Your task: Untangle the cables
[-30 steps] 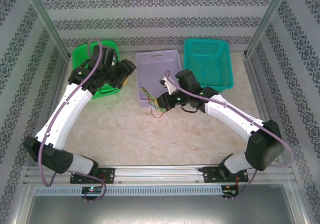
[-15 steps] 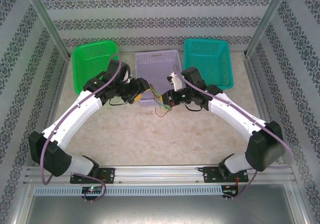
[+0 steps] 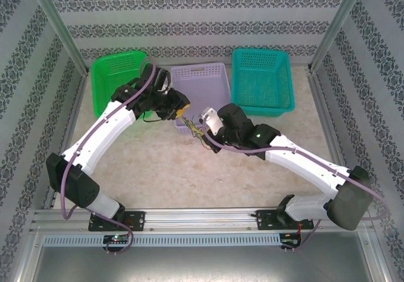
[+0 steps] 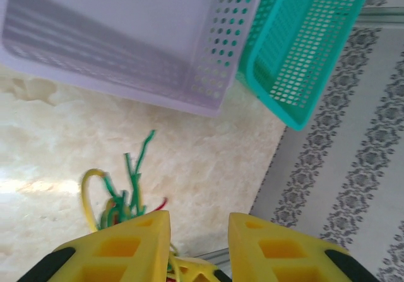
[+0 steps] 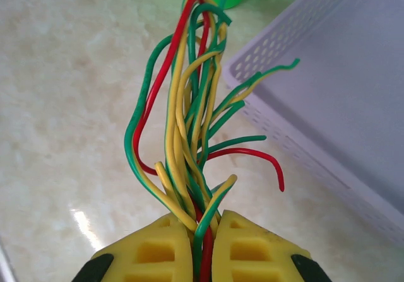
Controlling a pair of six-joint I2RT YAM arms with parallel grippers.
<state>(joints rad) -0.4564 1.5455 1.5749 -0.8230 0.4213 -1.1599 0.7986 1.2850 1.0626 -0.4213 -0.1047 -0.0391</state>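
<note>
The right jaws pinch a bundle of yellow, green and red cables (image 5: 189, 124) above the tabletop (image 5: 63, 74), just beside the lilac basket (image 5: 341, 86); the left jaws stand slightly apart, the cables just beside them.

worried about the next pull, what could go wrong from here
The right gripper clamps the whole bundle of cables, so a pull may tighten the tangle rather than free one strand. In the left wrist view, most strands lie beside the left gripper, not in its gap; closing might miss.
</note>
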